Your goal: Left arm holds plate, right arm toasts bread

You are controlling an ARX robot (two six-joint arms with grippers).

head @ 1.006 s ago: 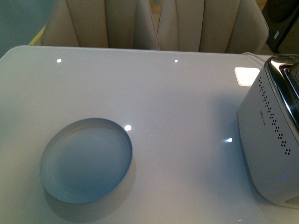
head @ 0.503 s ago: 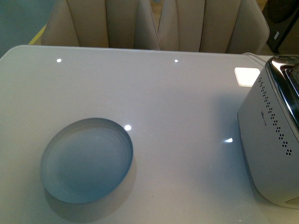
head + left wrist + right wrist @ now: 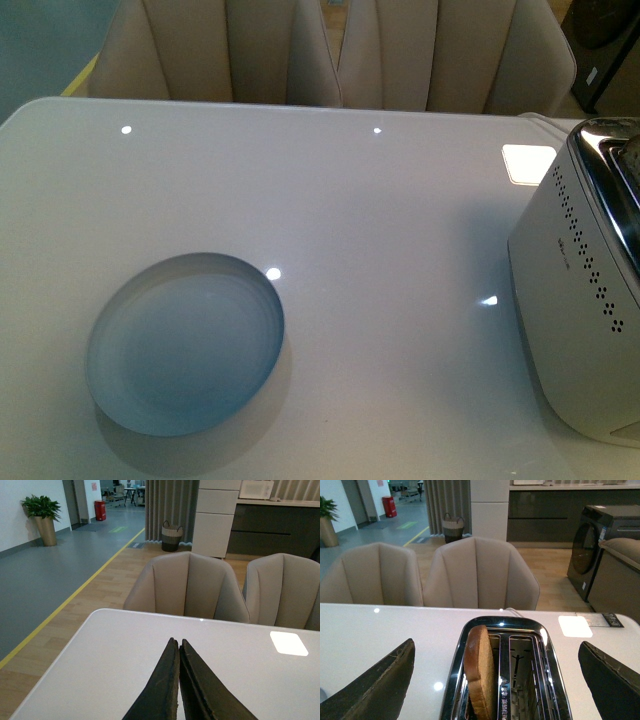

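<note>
Brown bread point(image 3: 480, 672) stands in the toaster point(image 3: 505, 667) between the wide-spread right claw point(image 3: 497, 682).

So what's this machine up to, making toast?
Yes. The bread stands in one slot of the toaster, sticking up above it. The right end effector hangs open over the toaster, touching nothing. The left end effector is shut and empty above the table. The plate sits unheld.

no legible text in any view. toaster point(image 3: 585, 300) side carries a small dark mark, too small to read. label strip on the counter point(image 3: 600, 620) in the right wrist view is blurred, unreadable.
</note>
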